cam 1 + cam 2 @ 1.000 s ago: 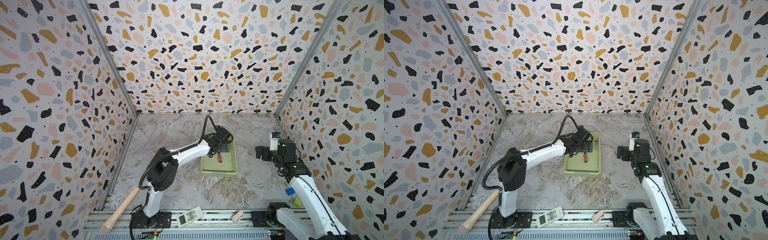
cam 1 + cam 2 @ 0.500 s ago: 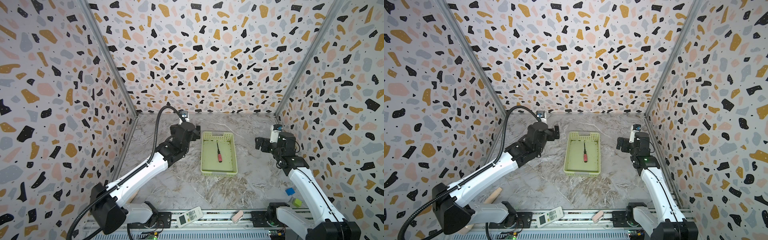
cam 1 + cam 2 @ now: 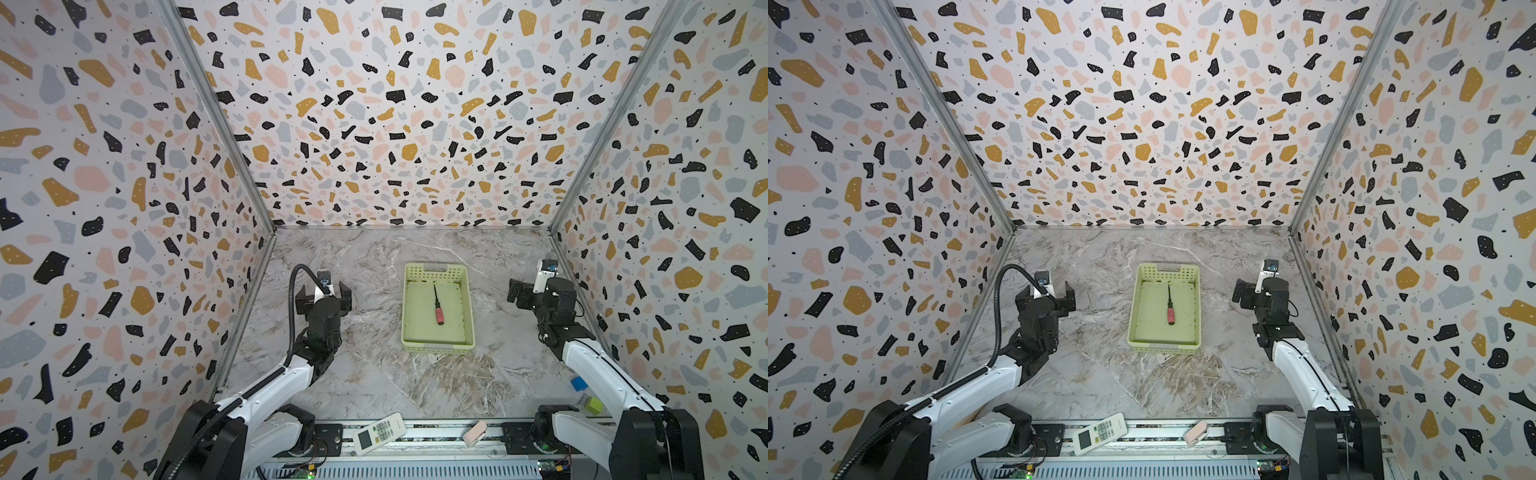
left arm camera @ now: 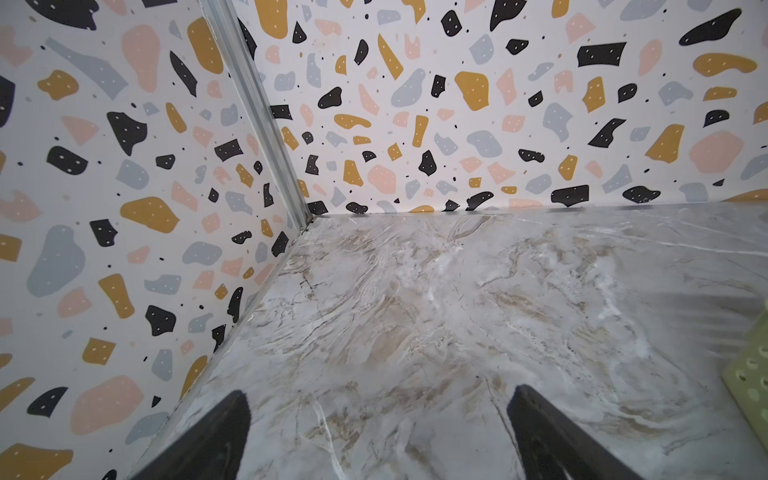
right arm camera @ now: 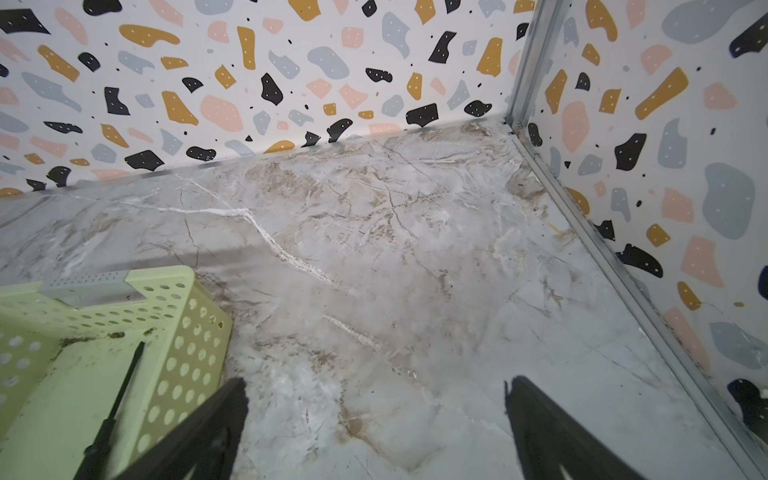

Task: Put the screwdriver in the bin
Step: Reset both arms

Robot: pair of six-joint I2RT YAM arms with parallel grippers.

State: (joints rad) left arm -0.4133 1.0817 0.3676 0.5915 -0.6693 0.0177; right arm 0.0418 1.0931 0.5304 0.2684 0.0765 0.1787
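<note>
Surface: glossy marble-look tabletop [image 3: 374, 374], grey-beige with white veins. Room was a three-sided booth with terrazzo-print walls [image 3: 395, 124] (black, ochre, pink and grey-blue blobs on white) and aluminium posts [image 3: 224, 124] in the far corners. A metal rail [image 3: 436, 426] ran along the front edge and carried both arm bases.

- bin [image 3: 434, 272] sat mid-table between the arms, long side running front to back, with dark specks on the floor at its far end.
- screwdriver [image 3: 438, 305] lay flat on the bin's floor near the middle, red handle toward the front and shaft pointing at the far wall.
- left gripper [image 4: 380, 395] had its jaws spread wide with nothing between them. It was over bare table, left of the bin and well apart from it.
- right gripper [image 5: 376, 384] was also spread and empty, near the bin's far right corner.

Writing: white remote [image 3: 379, 432] lay on the rail with its screen and buttons visible, but the print was too small to read. Small pink item [image 3: 475, 432] lay further along the rail. Blue block [image 3: 579, 383] and green block [image 3: 593, 405] sat by the right wall, unmarked as far as I could tell.
</note>
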